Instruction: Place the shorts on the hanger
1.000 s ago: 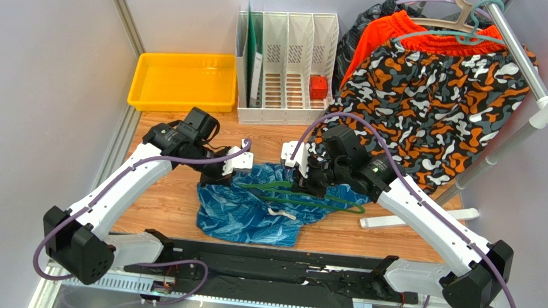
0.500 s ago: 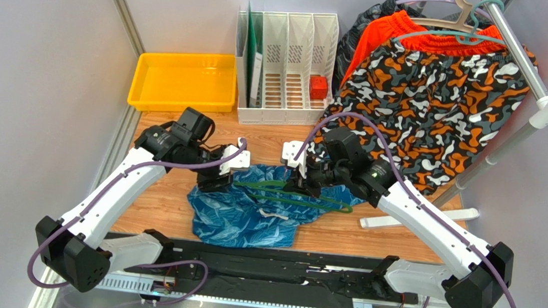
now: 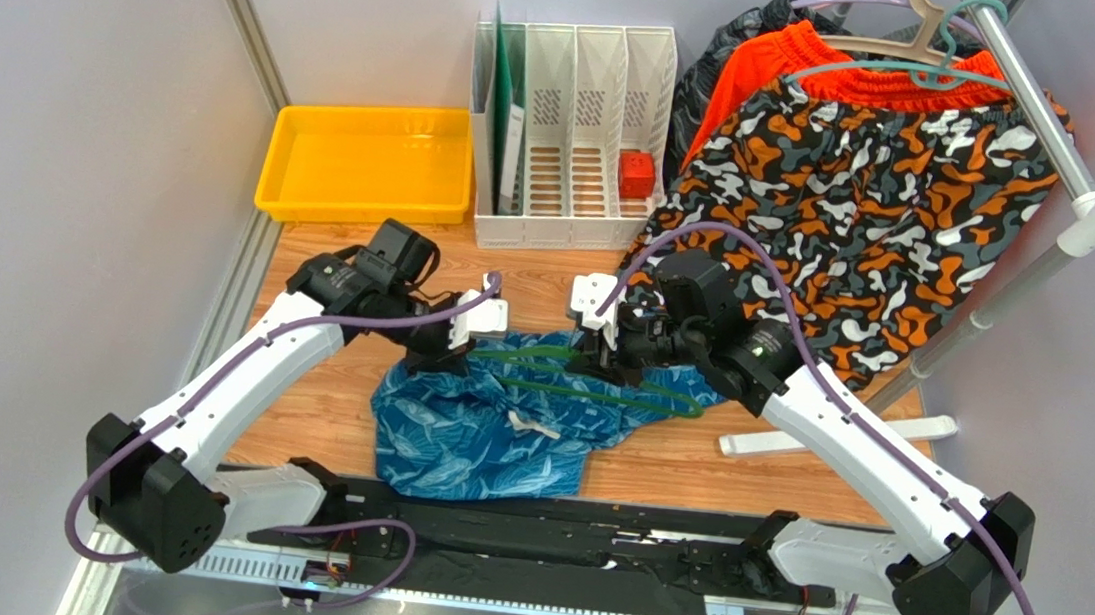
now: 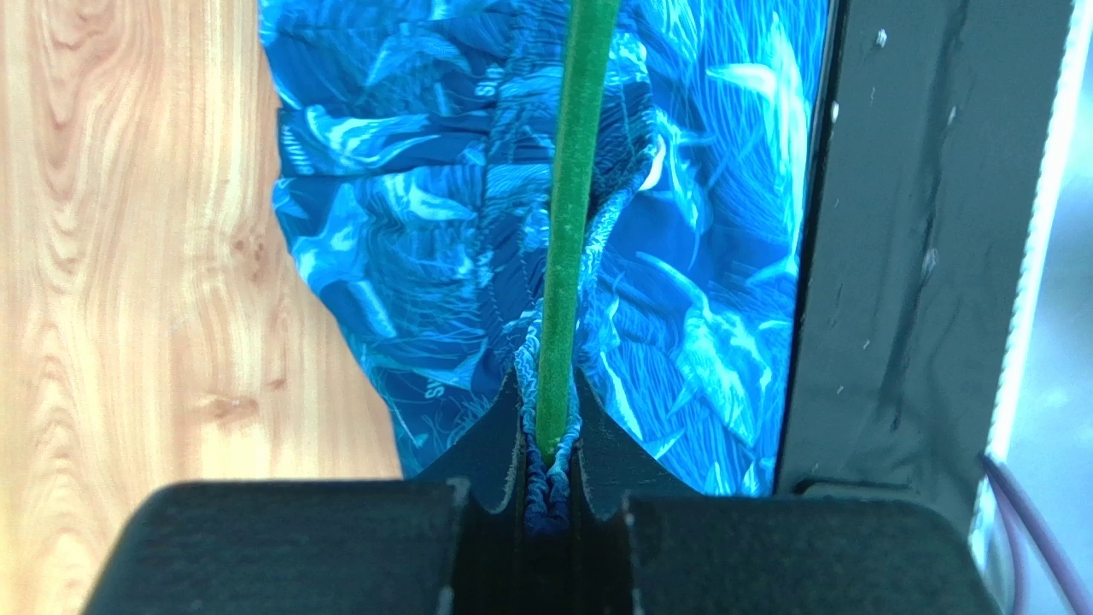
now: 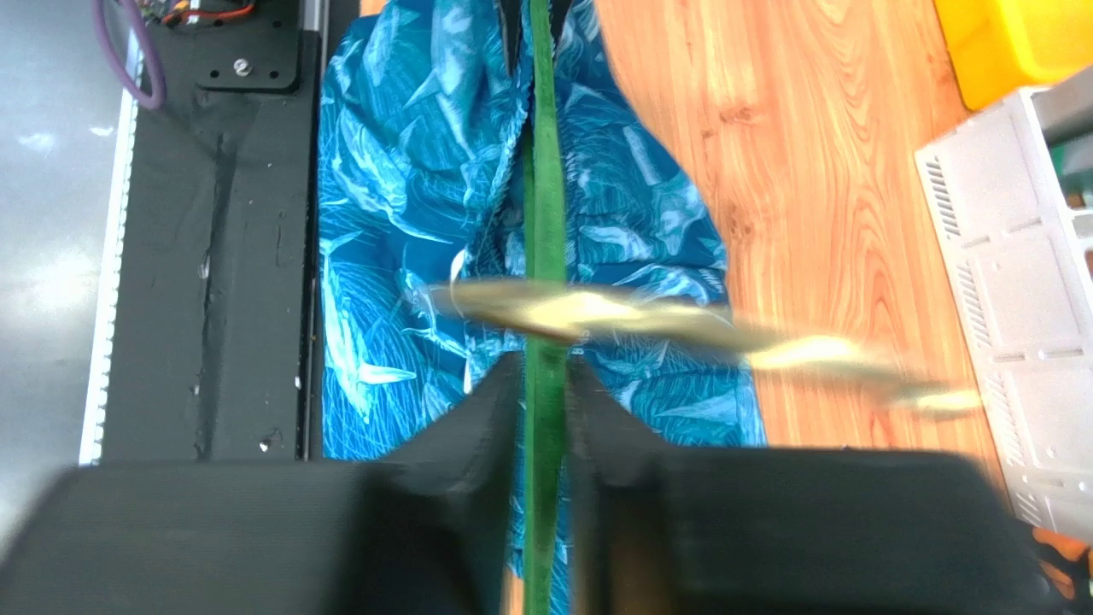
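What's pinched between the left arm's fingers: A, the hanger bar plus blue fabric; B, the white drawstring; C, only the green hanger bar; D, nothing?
A: the left wrist view shows the hanger bar and a fold of the shorts both clamped between the left fingers.

I am getting bright, even, diffuse light from above in the overhead view. The arms [image 3: 246, 369] are casting only soft shadows on the worktop [image 3: 339, 423], and everything is reading sharp. A lit strip [image 3: 480, 603] is glaring white along the bottom edge. In the left wrist view the shorts [image 4: 423, 256] and hanger [image 4: 565, 205] are showing crisp and saturated, while the far right edge is washing out. In the right wrist view the hanger's gold metal hook is smearing into a motion streak, and the right end effector [image 5: 545, 372] is sitting out of focus at the bottom.
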Controlling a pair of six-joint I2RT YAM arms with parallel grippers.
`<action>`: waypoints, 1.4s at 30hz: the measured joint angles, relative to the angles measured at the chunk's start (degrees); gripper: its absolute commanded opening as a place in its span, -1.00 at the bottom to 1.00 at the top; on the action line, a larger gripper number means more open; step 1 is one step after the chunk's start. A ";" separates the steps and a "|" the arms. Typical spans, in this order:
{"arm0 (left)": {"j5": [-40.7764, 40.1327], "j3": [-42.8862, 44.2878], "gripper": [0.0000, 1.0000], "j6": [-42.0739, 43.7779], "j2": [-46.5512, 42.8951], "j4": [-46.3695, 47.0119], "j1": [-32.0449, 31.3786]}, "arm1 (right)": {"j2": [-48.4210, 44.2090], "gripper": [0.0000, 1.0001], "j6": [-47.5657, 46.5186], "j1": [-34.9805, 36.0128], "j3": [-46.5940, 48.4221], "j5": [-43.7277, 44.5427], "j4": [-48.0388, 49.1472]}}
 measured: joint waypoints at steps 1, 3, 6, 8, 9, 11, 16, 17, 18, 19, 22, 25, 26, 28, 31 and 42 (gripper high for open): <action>0.68 -0.07 -1.00 -1.07 0.50 0.66 0.39 | 0.00 0.26 0.15 -0.02 0.24 0.74 -0.09; 1.53 -0.15 -1.00 -2.34 1.05 1.57 1.53 | -0.11 0.50 0.96 0.15 0.48 1.70 -0.24; 3.19 -0.74 -1.00 -3.82 1.70 2.93 4.92 | -3.10 0.93 1.36 0.35 -0.11 4.74 -0.63; 3.91 -1.01 -1.00 -4.46 2.01 3.41 6.36 | -7.80 0.95 2.34 0.35 -2.10 6.93 -0.44; 4.02 -1.07 -1.00 -5.22 2.32 3.67 7.02 | -11.28 0.94 2.93 0.33 -3.50 8.13 -0.76; 4.17 -1.07 -1.00 -6.51 3.26 4.63 8.26 | -19.47 0.89 4.85 0.42 -6.45 11.02 -0.87; 5.79 -1.07 -1.00 -10.14 7.04 6.60 11.04 | -29.31 0.70 7.26 0.42 -12.39 15.65 0.61; 6.32 -1.03 -1.00 -10.91 8.04 7.04 11.74 | -29.83 0.66 7.41 0.44 -14.75 16.83 1.46; 6.69 -1.03 -1.00 -11.58 8.85 7.34 12.17 | -29.57 0.63 7.39 0.48 -16.41 17.81 1.90; 7.15 -1.03 -1.00 -12.41 9.86 7.63 12.61 | -28.85 0.62 7.34 0.79 -18.21 19.04 2.32; 8.09 -0.66 -1.00 -14.29 12.48 7.89 13.53 | -25.22 0.65 7.08 2.49 -24.72 23.89 6.05; 8.94 -0.28 -1.00 -15.72 14.10 8.11 14.10 | -23.19 0.68 6.08 5.38 -31.15 27.87 10.67; 9.07 -0.26 -1.00 -16.02 14.25 8.09 14.21 | -22.97 0.68 5.27 7.15 -33.31 29.38 12.48; 9.49 -0.17 -1.00 -16.37 14.43 7.91 14.45 | -22.01 0.68 4.11 9.99 -35.89 31.04 15.96; 9.97 0.09 -1.00 -16.52 14.60 7.65 14.88 | -19.15 0.68 3.02 13.16 -37.38 33.62 20.96; 11.96 0.68 -1.00 -16.52 14.71 6.82 16.00 | -1.46 0.59 -4.35 15.28 -37.38 41.38 33.46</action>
